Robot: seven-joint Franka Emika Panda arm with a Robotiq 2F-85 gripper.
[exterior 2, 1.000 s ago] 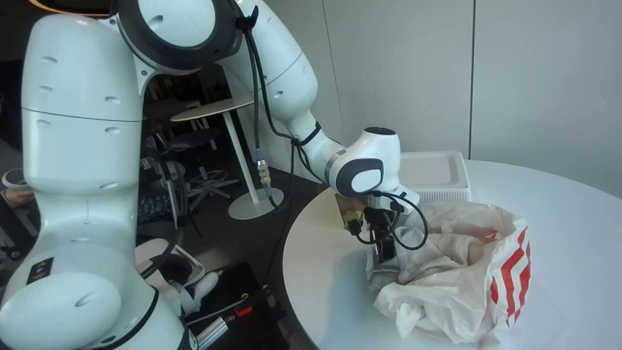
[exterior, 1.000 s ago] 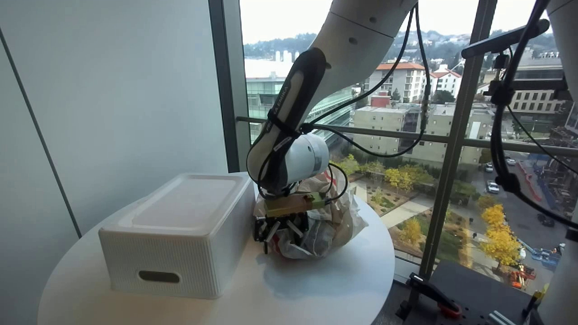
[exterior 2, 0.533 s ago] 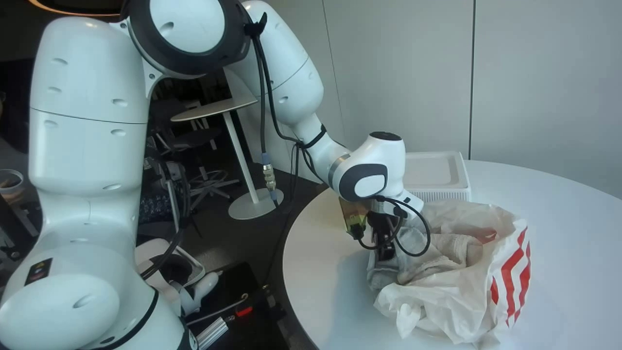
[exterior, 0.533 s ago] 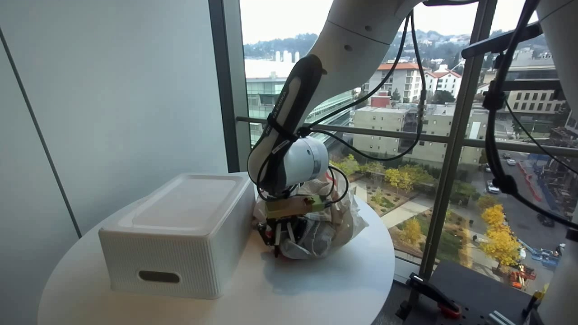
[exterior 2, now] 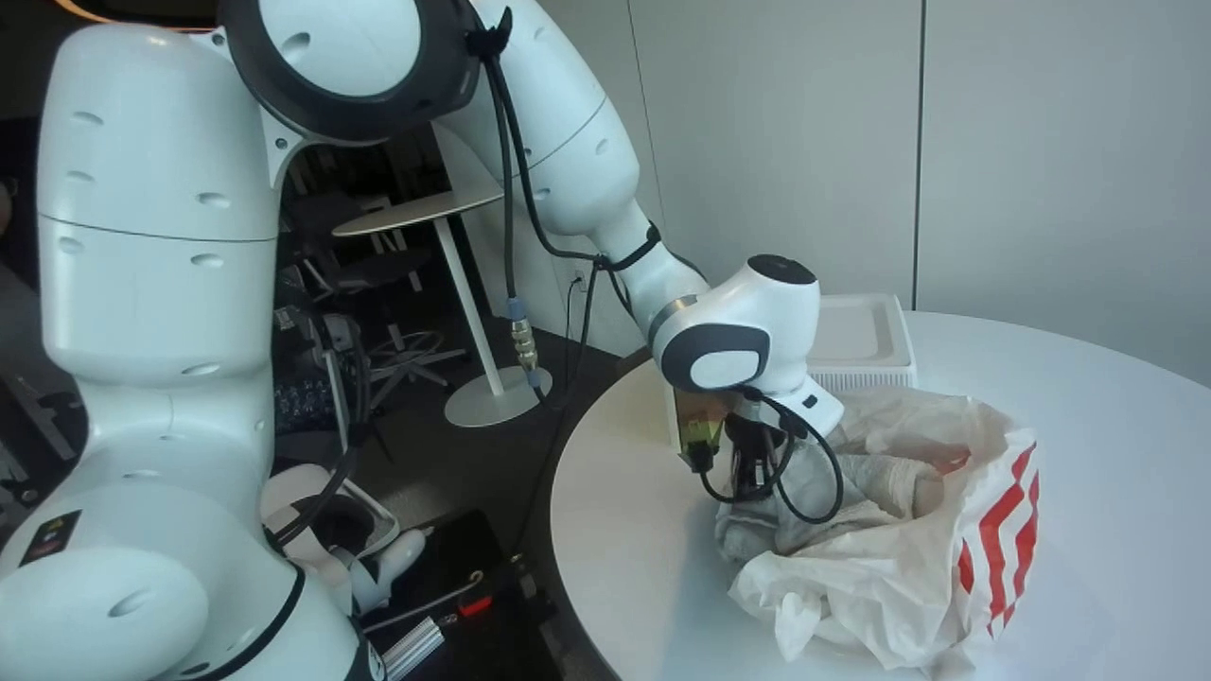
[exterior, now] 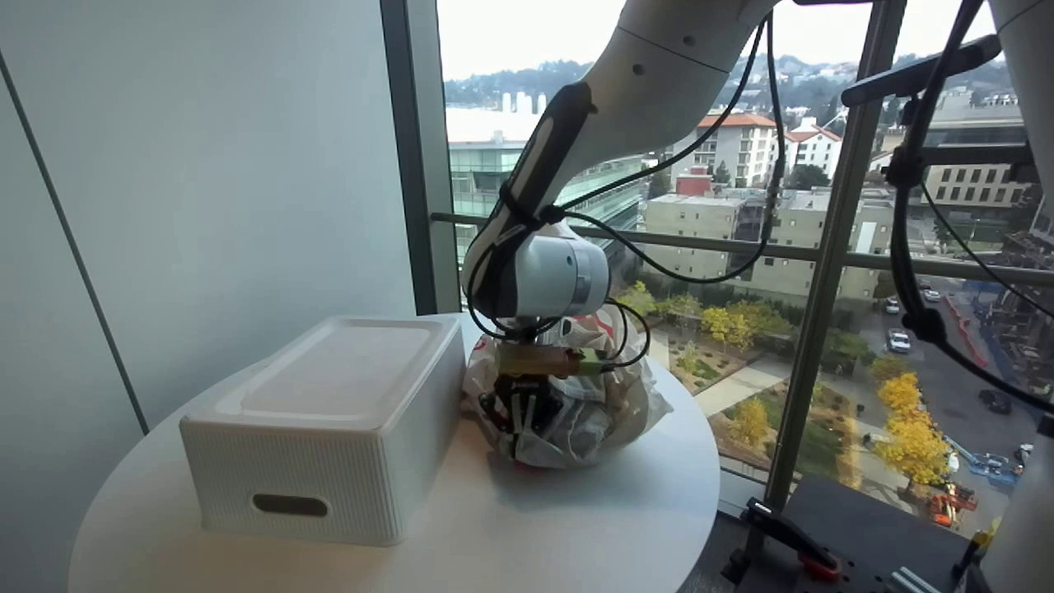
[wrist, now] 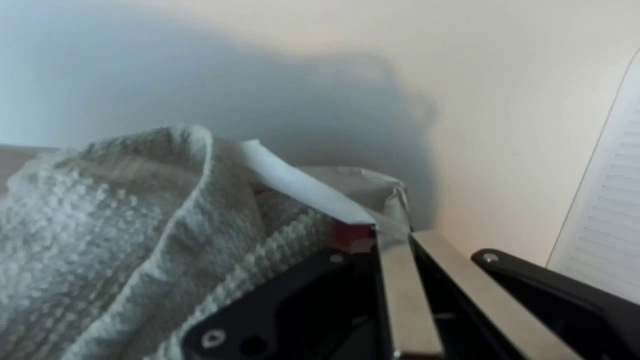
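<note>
A crumpled white plastic bag (exterior 2: 880, 591) with red stripes sits on the round white table, its mouth facing up. Inside it lies a bunched greyish towel (exterior 2: 885, 478), whose looped weave (wrist: 115, 250) fills the lower left of the wrist view. My gripper (wrist: 411, 237) is pointed down at the bag's rim, its fingers brought together with a fold of the thin rim (wrist: 397, 200) pinched between the tips. In an exterior view the gripper (exterior: 516, 449) stands against the bag's near side; the exact contact is partly hidden by plastic.
A lidded white ribbed box (exterior: 305, 420) stands on the table (exterior: 494, 535) close beside the gripper and bag. A large window with metal bars (exterior: 811, 354) is behind. Cables (exterior 2: 818, 492) loop from the wrist down near the bag.
The gripper's fingers have gone from wide apart to together at the bag's rim. The wrist has shifted slightly toward the bag, and the bag has moved a little.
</note>
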